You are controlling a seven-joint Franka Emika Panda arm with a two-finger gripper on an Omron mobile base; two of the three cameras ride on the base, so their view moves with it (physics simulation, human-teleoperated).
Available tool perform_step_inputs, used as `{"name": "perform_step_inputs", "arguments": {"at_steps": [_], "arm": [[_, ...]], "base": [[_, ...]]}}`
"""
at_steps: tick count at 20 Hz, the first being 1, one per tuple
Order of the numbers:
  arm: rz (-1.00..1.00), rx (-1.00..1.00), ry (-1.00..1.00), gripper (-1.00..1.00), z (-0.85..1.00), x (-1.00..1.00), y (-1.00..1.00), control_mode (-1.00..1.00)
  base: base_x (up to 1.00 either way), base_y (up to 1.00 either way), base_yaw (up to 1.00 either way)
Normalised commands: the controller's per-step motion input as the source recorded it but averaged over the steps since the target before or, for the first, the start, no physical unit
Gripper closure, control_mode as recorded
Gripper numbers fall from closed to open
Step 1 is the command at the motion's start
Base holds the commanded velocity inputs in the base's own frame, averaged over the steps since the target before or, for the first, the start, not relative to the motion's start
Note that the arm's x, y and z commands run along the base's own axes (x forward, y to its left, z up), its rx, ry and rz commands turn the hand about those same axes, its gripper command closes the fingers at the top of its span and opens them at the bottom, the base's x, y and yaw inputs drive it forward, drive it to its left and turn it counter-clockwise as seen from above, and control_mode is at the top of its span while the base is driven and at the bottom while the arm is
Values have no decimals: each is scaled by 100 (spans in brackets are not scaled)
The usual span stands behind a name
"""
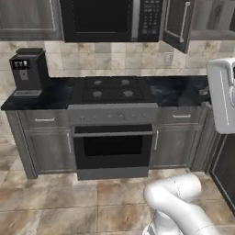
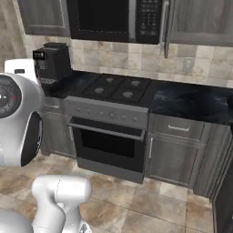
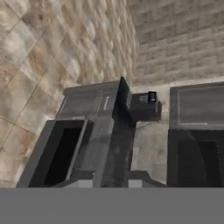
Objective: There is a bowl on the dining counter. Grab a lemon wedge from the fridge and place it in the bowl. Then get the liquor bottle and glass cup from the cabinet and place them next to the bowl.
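The cabinet (image 1: pixel 209 18) hangs to the right of the microwave, and its dark grey door (image 1: pixel 178 24) with a silver bar handle stands swung open. From the other side the cabinet (image 2: pixel 198 20) appears at the top right. The white end of my arm (image 1: pixel 222 94) hangs in front of the counter at the right edge. The hand looks from high up, rolled sideways, over the stove and counter. Its jaws blend into dark shapes at the bottom of the hand view, so I cannot tell their state or whether anything is held. Bowl, dining counter, lemon wedge, fridge, liquor bottle and glass cup are out of view.
A black stove with an oven (image 1: pixel 112 147) sits in the middle of the black worktop (image 1: pixel 179 92). Above it hangs a black microwave (image 1: pixel 112 18). A black coffee machine (image 1: pixel 28 69) stands at the left end. Tiled floor (image 1: pixel 59 202) lies open before the cupboards.
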Motion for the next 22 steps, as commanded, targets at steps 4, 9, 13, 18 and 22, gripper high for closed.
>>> {"name": "perform_step_inputs", "arguments": {"at_steps": [4,9,13,18,22], "arm": [[0,0,0,100,0,0,0,100],[0,0,0,100,0,0,0,100],[0,0,0,100,0,0,0,100],[0,0,0,100,0,0,0,100],[0,0,0,100,0,0,0,100]], "base": [[-52,100,48],[-48,100,54],[-45,100,57],[-41,100,58],[-10,100,49]]}}
